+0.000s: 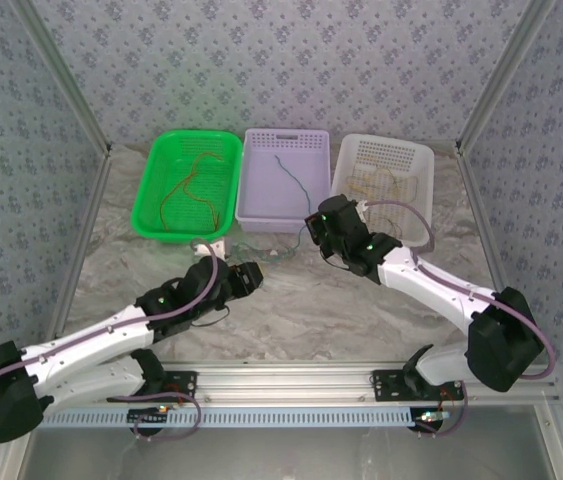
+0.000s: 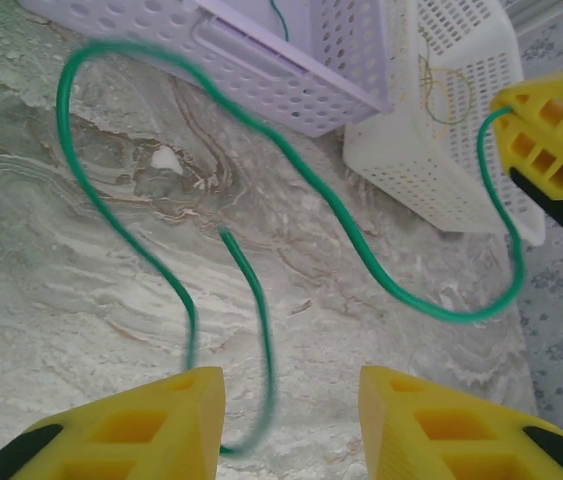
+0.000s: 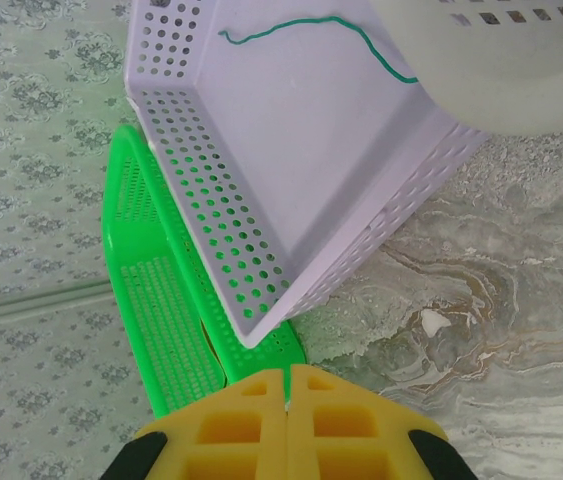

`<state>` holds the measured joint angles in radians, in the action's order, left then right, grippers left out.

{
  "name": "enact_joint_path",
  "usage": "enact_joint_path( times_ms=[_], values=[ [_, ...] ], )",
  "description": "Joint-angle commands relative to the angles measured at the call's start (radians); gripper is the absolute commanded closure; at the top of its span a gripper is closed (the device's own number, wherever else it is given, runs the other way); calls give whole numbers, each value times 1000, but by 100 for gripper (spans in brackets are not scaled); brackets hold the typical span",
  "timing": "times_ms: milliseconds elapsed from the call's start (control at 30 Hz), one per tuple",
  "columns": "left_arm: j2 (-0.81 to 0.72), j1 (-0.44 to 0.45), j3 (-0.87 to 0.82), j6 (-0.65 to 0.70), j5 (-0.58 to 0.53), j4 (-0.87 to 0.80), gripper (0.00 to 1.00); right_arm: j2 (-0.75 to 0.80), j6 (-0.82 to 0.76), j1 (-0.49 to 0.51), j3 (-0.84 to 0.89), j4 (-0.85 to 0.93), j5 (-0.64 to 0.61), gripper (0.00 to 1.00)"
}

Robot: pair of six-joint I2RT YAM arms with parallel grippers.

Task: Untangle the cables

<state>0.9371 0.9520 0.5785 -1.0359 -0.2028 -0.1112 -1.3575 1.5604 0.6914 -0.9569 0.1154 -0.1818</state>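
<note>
Where the green cable (image 2: 331, 200) bends back toward the left wrist camera, its lowest curve blurs and slips behind a yellow finger. I cannot tell whether it touches the left gripper (image 2: 291, 405), whose fingers stand spread with the loop lying between them on the marble table (image 1: 291, 310). Further right the same cable lifts off the table and ends at the right gripper (image 2: 549, 140). That gripper's fingers are pressed together on the cable, and the pinched end itself is hidden.

Open marble lies in front of the baskets and to either side of the arms. The left gripper sits apart from the baskets. The right gripper is just beside the near corners of the purple and white ones.

The green basket (image 1: 153, 190) holds a thin red-orange cable (image 1: 186, 182), hard to trace. The purple basket (image 1: 261, 195) holds one teal cable (image 1: 289, 172). The white basket (image 1: 419, 200) holds fine yellow cables (image 1: 376, 185), faint against the mesh.
</note>
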Motion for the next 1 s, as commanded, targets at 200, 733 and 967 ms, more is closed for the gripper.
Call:
enact_joint_path(
  times_ms=[200, 733, 967],
  values=[
    [92, 8, 48, 70, -27, -25, 57, -5, 53, 5, -14, -9, 32, 100],
    [184, 28, 117, 97, -71, -81, 60, 5, 57, 14, 7, -15, 27, 100],
    [119, 59, 78, 134, -72, -49, 60, 16, 42, -50, 13, -15, 61, 100]
  ],
)
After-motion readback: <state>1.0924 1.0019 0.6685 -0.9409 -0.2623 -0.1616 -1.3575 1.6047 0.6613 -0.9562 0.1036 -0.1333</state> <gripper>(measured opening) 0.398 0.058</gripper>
